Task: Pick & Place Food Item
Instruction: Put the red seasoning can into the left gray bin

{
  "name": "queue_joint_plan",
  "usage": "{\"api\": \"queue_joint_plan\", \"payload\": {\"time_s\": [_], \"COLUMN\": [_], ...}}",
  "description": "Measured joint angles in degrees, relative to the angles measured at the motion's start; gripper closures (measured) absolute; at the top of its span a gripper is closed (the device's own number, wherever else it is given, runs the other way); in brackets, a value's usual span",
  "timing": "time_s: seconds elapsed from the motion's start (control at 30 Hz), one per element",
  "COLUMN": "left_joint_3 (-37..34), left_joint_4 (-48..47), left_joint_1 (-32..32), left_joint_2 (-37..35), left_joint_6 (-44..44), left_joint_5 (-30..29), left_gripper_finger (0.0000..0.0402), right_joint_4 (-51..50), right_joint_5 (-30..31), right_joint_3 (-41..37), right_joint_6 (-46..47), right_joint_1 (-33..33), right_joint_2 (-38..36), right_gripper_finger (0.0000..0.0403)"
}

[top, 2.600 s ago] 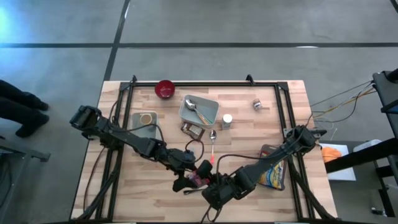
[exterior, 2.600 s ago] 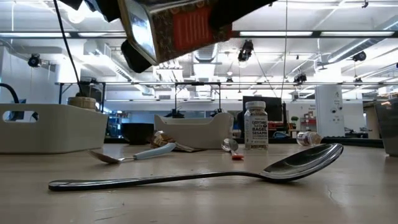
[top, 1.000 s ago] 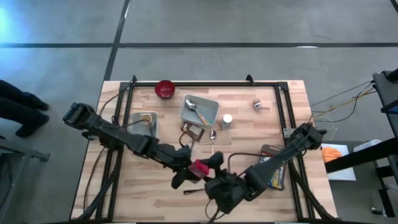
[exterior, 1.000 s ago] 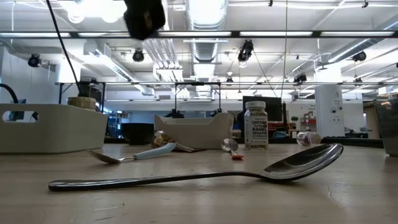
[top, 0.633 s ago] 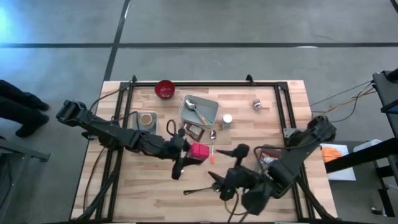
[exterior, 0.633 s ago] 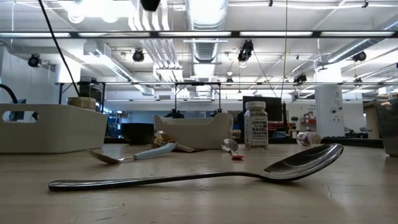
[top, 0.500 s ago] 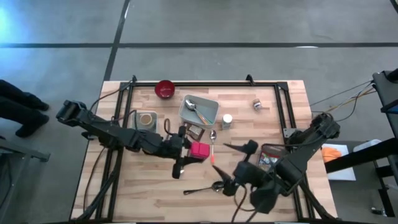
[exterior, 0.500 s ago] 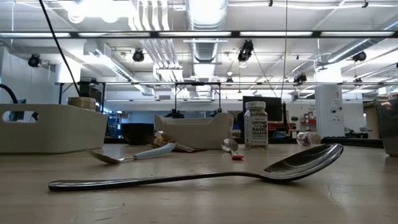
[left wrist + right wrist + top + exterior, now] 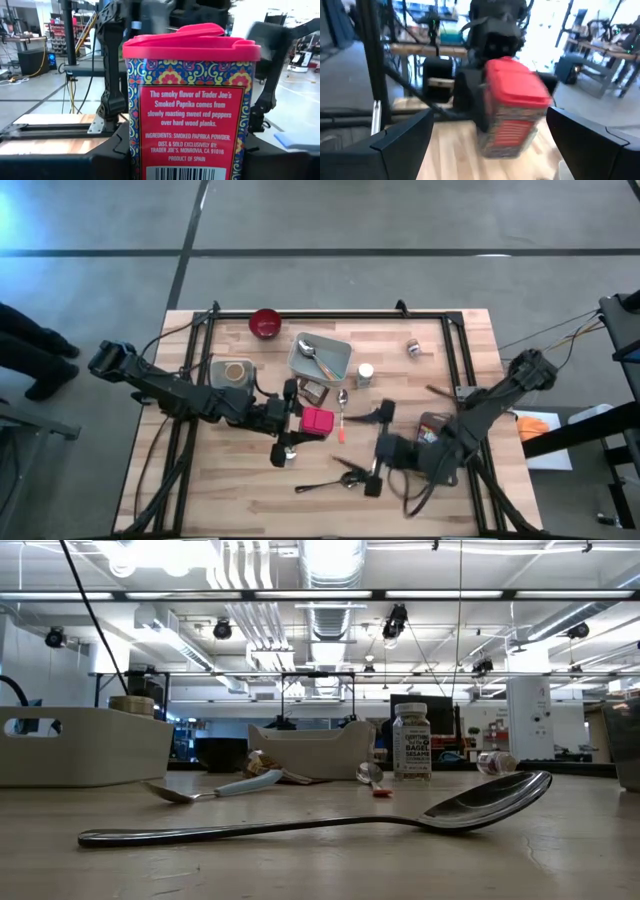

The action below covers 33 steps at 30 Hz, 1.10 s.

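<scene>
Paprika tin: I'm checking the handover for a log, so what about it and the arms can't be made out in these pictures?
- Paprika tin: left wrist view's bottom edge cuts off its base and barcode.
- Same tin in the right wrist view: motion blur makes the label unreadable.
- Left gripper: its contact with the tin is too small to see from above.
- Low view: both arms are outside the picture; only a spoon and table items show.
</scene>
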Motion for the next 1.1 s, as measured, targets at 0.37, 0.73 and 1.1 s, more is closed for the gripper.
{"api": "queue_joint_plan", "payload": {"time_s": [0.37, 0.73, 1.1], "left_joint_3": [0.00, -0.04, 0.00], "left_joint_4": [2.00, 6.38, 9.43], "left_joint_1": [0.01, 0.51, 0.13], "left_joint_2": [0.03, 2.46, 2.80], "left_joint_6": [0.39, 0.17, 0.17], "left_joint_5": [0.21, 0.34, 0.38], "left_gripper_finger": [0.0228, 0.0228, 0.0228], "right_joint_4": [29.47, 39.87, 40.67], "right_joint_5": [-7.51, -13.85, -14.58], "right_joint_3": [-21.63, -27.57, -27.72], "right_joint_6": [-7.62, -10.03, -6.32], "right_joint_1": [-1.86, -6.27, -8.12], "right_joint_2": [-11.10, -9.84, -5.63], "right_gripper_finger": [0.0019, 0.0019, 0.0019]}}
